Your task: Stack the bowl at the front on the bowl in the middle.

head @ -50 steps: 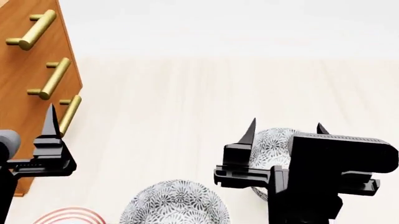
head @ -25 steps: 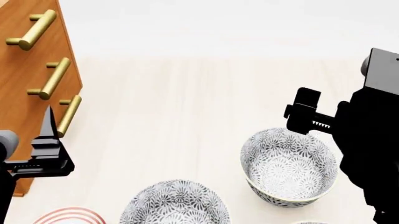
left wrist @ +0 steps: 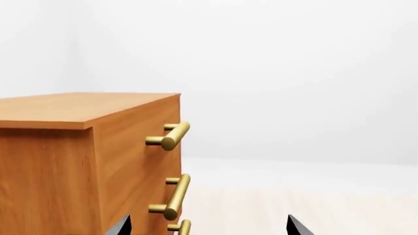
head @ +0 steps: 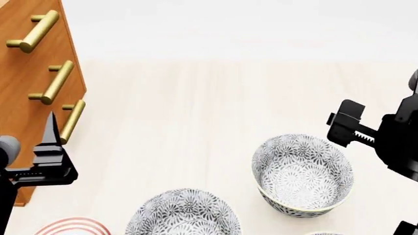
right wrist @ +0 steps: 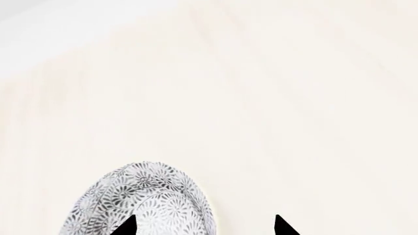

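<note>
Bowls with a grey floral pattern sit on the pale wooden table (head: 196,107) in the head view: one (head: 302,175) stands upright right of centre, its inside fully visible, and a second (head: 182,214) lies nearer the robot and to the left, cut off by the lower edge of the view. The two are near each other but apart – neither is stacked on the other. A red-ringed plate (head: 68,227) shows only as an arc at the lower left corner, and a sliver of another rim peeks in at the bottom right (too little shows to say what it is).

The right gripper (right wrist: 203,226) hangs at the right edge of the head view, beside and above the upright bowl, not touching it. In the right wrist view its two dark fingertips (right wrist: 127,226) stand wide apart with nothing between them, and one patterned bowl lies just beyond the tips.

The left gripper (left wrist: 203,226) hovers at the left edge of the head view, beside the wooden drawer cabinet (head: 29,88) with its brass bar handles (head: 56,81). Its wrist view shows the two tips spread well apart and empty, facing the cabinet's handled front – the cabinet stands on the table's left side, against a plain white wall (left wrist: 294,73)
</note>
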Robot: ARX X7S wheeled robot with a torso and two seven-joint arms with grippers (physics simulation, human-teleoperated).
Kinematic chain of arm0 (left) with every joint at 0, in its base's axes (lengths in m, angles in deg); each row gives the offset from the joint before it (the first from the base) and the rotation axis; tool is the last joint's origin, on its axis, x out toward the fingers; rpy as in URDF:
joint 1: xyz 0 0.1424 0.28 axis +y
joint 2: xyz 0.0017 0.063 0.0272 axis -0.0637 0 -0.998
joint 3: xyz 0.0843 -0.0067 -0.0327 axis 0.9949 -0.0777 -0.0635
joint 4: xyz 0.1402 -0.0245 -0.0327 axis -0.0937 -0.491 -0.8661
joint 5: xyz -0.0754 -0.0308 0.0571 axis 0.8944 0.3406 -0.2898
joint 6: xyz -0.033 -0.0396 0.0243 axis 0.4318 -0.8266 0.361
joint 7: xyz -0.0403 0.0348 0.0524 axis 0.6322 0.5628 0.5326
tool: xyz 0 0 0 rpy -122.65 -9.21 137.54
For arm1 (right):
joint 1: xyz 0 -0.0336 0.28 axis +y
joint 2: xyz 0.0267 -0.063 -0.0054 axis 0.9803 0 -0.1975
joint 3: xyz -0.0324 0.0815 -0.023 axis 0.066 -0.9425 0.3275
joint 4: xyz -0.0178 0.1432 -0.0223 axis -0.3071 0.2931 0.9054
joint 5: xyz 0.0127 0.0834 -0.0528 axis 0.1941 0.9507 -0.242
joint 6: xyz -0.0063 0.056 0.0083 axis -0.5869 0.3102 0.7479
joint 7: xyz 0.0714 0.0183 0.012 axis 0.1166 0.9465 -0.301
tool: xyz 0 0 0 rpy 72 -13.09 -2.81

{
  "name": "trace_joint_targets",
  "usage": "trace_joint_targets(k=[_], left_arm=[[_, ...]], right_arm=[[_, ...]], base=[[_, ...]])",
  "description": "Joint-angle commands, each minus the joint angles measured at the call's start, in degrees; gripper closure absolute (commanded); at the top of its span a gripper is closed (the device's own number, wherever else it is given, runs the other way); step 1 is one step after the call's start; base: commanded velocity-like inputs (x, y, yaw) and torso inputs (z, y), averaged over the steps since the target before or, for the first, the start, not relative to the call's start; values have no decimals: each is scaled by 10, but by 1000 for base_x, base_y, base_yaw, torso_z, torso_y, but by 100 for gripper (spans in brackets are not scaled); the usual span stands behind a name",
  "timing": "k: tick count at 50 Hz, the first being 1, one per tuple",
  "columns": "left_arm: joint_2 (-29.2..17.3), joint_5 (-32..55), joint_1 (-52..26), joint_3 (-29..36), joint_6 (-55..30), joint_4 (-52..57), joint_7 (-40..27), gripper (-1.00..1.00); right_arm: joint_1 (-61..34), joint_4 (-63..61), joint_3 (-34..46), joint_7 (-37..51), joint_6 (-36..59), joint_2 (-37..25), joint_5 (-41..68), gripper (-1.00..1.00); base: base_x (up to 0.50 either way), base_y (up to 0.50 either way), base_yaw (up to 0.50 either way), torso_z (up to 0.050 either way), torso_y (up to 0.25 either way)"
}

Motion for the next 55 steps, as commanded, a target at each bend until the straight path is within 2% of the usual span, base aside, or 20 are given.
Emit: trace_joint_targets(k=[1, 10, 20, 43, 55], left_arm=[[-3, 3, 0, 1, 3, -7, -3, -100], [-4, 4, 1, 6, 5, -10, -5, -100], [-8, 7, 2, 6, 5, -9, -7, -100], [-12, 10, 3, 13, 13, -18, -11, -100], [-14, 13, 3, 14, 16, -22, -14, -100]], right_arm=[[3, 87, -21, -8, -45, -30, -8, -100], [-5, 215, 9, -63, -113, -40, -14, -100], [-90, 484, 67, -145, -258, -45, -58, -100], [-73, 492, 36, -174, -270, -12, -142, -100], [-68, 492, 65, -230, -266, 11, -183, -100]], base=[[0, 0, 0, 0, 0], [0, 0, 0, 0, 0], [0, 0, 0, 0, 0], [0, 0, 0, 0, 0], [0, 0, 0, 0, 0]])
